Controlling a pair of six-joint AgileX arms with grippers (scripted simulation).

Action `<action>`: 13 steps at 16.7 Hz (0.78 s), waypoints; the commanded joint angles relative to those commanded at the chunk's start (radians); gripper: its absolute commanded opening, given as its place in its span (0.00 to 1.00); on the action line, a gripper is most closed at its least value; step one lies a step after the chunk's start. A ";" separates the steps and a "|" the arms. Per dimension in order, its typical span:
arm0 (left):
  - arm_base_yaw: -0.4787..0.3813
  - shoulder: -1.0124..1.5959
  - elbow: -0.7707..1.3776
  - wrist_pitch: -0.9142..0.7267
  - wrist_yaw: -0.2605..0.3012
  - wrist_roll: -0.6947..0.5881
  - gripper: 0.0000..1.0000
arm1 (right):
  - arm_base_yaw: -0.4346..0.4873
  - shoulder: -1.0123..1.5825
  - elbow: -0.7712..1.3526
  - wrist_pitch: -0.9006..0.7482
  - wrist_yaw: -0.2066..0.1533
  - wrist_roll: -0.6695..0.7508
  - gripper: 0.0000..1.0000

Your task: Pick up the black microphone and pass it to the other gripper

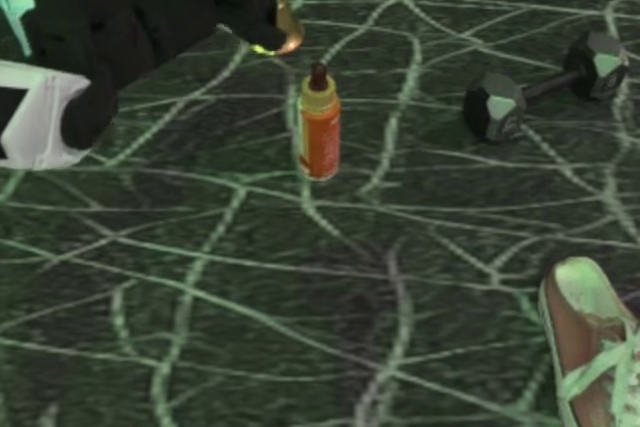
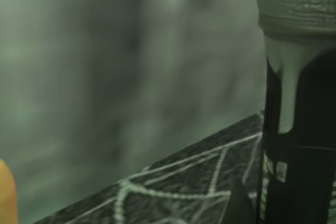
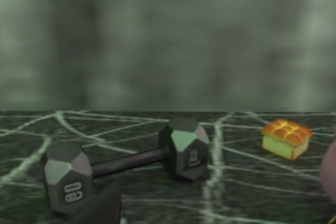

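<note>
**Left arm at the far-left corner, microphone upright close to its wrist camera**

The table (image 1: pixel 300 297) is dark with pale green web-like lines; behind its far edge stands a blurred grey-green wall.

In the left wrist view the black microphone (image 2: pixel 299 145) fills the right side of the picture. Its long axis runs vertical, the grey ridged head end up, the black handle down. Whether the fingers clamp it cannot be told; the left gripper (image 1: pixel 262 22) is a black mass at the table's far-left corner in the top view, its fingers hidden.

The right gripper does not appear in the top view; in the right wrist view only a dark shape shows, so its fingers cannot be judged.

1 orange bottle (image 1: pixel 320 132) stands upright near the middle. 1 black hex dumbbell (image 1: pixel 545 87) lies far right, a shoe (image 1: pixel 590 347) near right. A small bread loaf (image 3: pixel 286 138) sits beyond the dumbbell.
</note>
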 joint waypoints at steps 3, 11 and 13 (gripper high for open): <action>0.004 -0.035 -0.026 0.068 0.029 0.021 0.00 | 0.000 0.000 0.000 0.000 0.000 0.000 1.00; -0.061 -0.087 -0.053 0.058 -0.036 0.024 0.00 | 0.000 0.000 0.000 0.000 0.000 0.000 1.00; -0.126 -0.145 -0.088 0.045 -0.109 0.025 0.00 | 0.000 0.000 0.000 0.000 0.000 0.000 1.00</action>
